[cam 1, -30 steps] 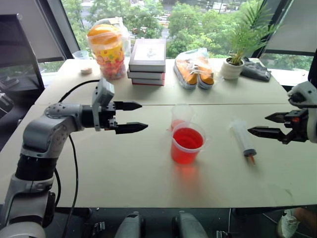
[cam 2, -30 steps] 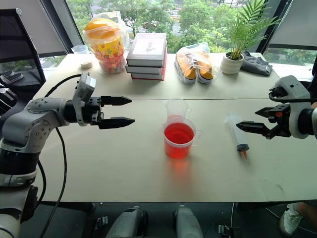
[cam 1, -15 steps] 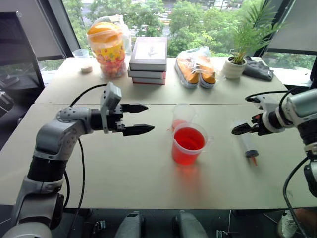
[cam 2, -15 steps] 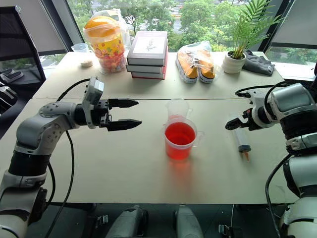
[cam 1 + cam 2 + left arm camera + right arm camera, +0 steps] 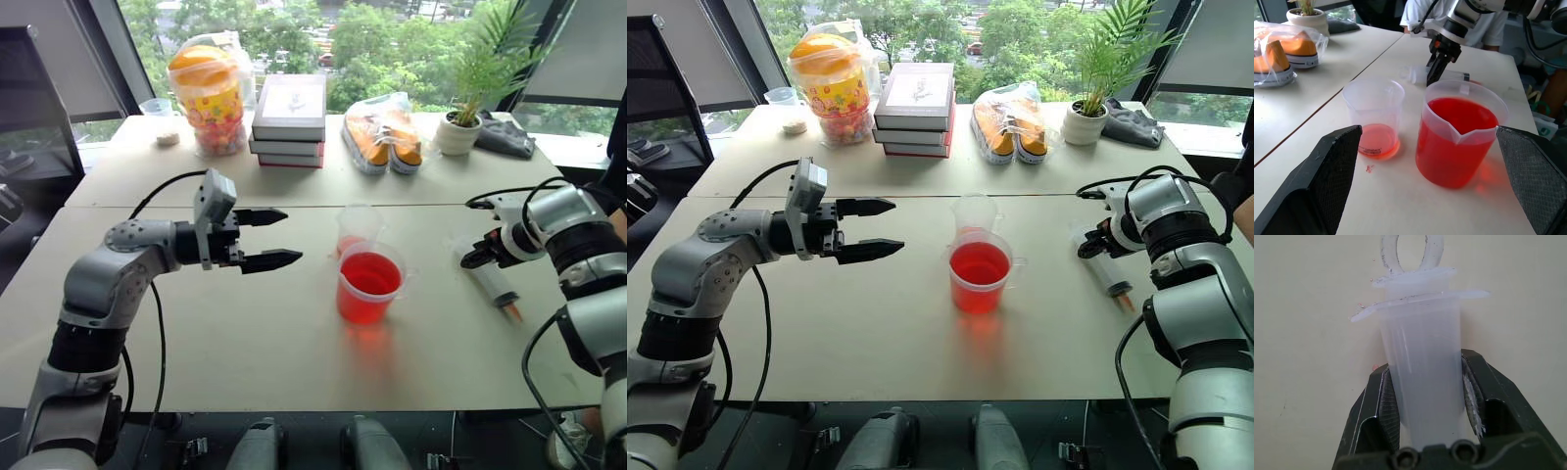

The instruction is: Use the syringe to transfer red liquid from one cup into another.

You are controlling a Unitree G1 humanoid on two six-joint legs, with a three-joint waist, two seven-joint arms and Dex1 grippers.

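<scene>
The syringe (image 5: 496,285) lies flat on the table, right of the cups, orange tip toward the front edge. My right gripper (image 5: 477,257) points down onto its plunger end; the right wrist view shows both fingers (image 5: 1376,401) pressed on the clear barrel (image 5: 1422,367). The wide flared cup (image 5: 370,284) stands mid-table, well filled with red liquid (image 5: 1462,115). Just behind it is the slimmer cup (image 5: 358,227) with a thin red film (image 5: 1377,142) at its bottom. My left gripper (image 5: 279,235) hangs open and level, left of both cups, holding nothing.
Along the back of the table (image 5: 245,333) are a snack jar (image 5: 210,98), stacked books (image 5: 290,119), bagged shoes (image 5: 384,133), a potted plant (image 5: 460,127) and a dark cloth (image 5: 505,137). A black cable (image 5: 157,186) trails behind my left arm. A person sits beyond the table (image 5: 1479,29).
My right arm swung down and forward onto the syringe, and its fingers went from open to shut on the barrel. The left gripper and the cups have stayed put.
</scene>
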